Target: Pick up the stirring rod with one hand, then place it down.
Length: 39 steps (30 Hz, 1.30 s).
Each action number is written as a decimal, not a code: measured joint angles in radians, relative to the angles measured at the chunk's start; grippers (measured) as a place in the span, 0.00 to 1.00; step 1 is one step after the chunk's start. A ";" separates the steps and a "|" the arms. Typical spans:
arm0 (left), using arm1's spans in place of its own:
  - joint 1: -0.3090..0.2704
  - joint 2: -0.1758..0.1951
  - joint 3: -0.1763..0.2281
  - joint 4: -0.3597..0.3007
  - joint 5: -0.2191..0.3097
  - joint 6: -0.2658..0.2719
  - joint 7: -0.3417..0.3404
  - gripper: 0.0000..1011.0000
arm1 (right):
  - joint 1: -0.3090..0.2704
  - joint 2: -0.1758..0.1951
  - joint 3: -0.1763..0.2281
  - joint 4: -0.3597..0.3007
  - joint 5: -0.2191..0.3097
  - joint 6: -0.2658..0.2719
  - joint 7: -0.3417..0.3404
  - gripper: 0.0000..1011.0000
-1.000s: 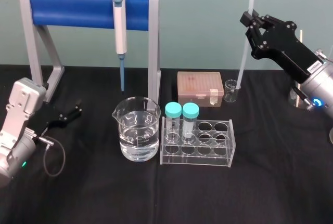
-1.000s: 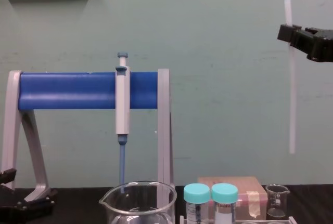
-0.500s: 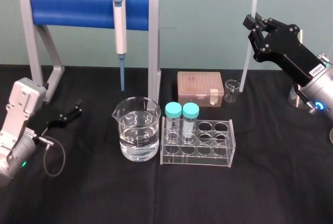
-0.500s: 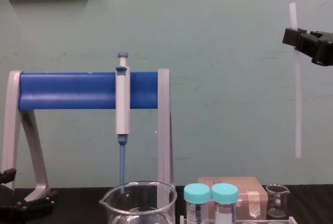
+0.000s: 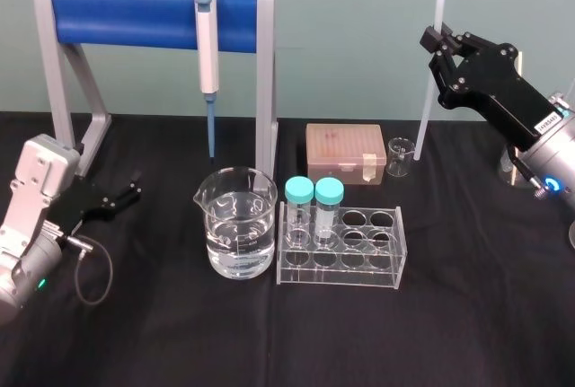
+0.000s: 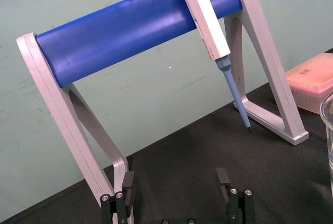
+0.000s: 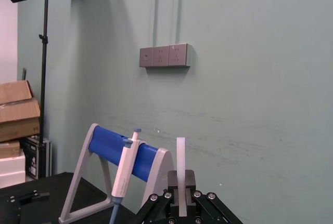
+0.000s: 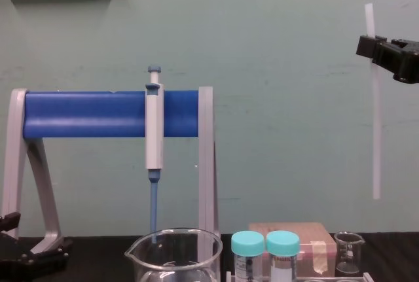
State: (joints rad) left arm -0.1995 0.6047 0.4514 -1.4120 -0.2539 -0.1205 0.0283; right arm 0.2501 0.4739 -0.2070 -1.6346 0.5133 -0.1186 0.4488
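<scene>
The right tool [image 5: 437, 42] is closed on the stirring rod [image 5: 425, 92], pinching it a little below its top end. Only a short stub stands above the jaws, and the long remainder hangs free. The rod is up in the air at the back right, nearly upright with a slight lean. From the chest view its lower end [image 8: 376, 190] hangs well above the small beaker [image 5: 400, 155] and clear of the desk [image 5: 269, 342].

The rod is pencil-thin, straight, milky and translucent, with a smooth look. I'd judge it very light and stiff, likely glass or hard plastic, so brittle if knocked and slick between flat black jaws. Held this high up, it could pivot or slip in the grip. A hold nearer the middle would control it better. It wants setting down gently, low end first.

The left tool [image 6: 174, 182] rests on the desk at the far left, near the foot of the stand [image 5: 135, 17], jaws apart and holding nothing.

The stand has grey legs and a glossy blue bar, and the grey-white pipette [image 5: 207, 37] hangs from that bar. In front are a big clear beaker [image 5: 238, 234] of water, a clear tube rack [image 5: 341, 248] with two teal-capped tubes, and a pink box [image 5: 344, 152], all on matte black cloth.
</scene>
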 joint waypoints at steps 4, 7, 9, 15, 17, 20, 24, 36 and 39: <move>0.000 0.000 0.000 0.000 0.000 0.000 0.000 0.99 | 0.000 0.000 0.001 0.000 0.000 0.002 0.003 0.07; 0.000 0.000 0.000 0.000 0.000 0.000 0.000 0.99 | 0.000 0.000 0.001 0.000 0.000 0.003 0.004 0.07; 0.000 0.000 0.000 0.000 0.000 0.000 0.000 0.99 | 0.000 0.000 0.001 0.000 0.000 0.003 0.005 0.07; 0.000 0.000 0.000 0.000 0.000 0.000 0.000 0.99 | -0.002 0.001 0.001 -0.001 0.000 0.003 0.007 0.07; 0.000 0.000 0.000 0.000 0.000 0.000 0.000 0.99 | -0.002 0.001 0.001 -0.002 0.000 0.003 0.007 0.07; 0.000 0.000 0.000 0.000 0.000 0.000 0.000 0.99 | -0.003 0.001 0.002 -0.003 0.000 0.003 0.007 0.07; 0.000 0.000 0.000 0.000 0.000 0.000 0.000 0.99 | -0.003 0.001 0.002 -0.003 0.000 0.004 0.006 0.07; 0.000 0.000 0.000 0.000 0.000 0.000 0.000 0.99 | 0.003 -0.001 -0.002 -0.002 -0.003 0.004 0.007 0.07; 0.000 0.000 0.000 0.000 0.000 0.000 0.000 0.99 | 0.006 -0.002 -0.005 0.001 -0.005 0.003 0.009 0.07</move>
State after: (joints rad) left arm -0.1995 0.6047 0.4514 -1.4120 -0.2539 -0.1205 0.0283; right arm 0.2560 0.4723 -0.2116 -1.6334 0.5081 -0.1152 0.4577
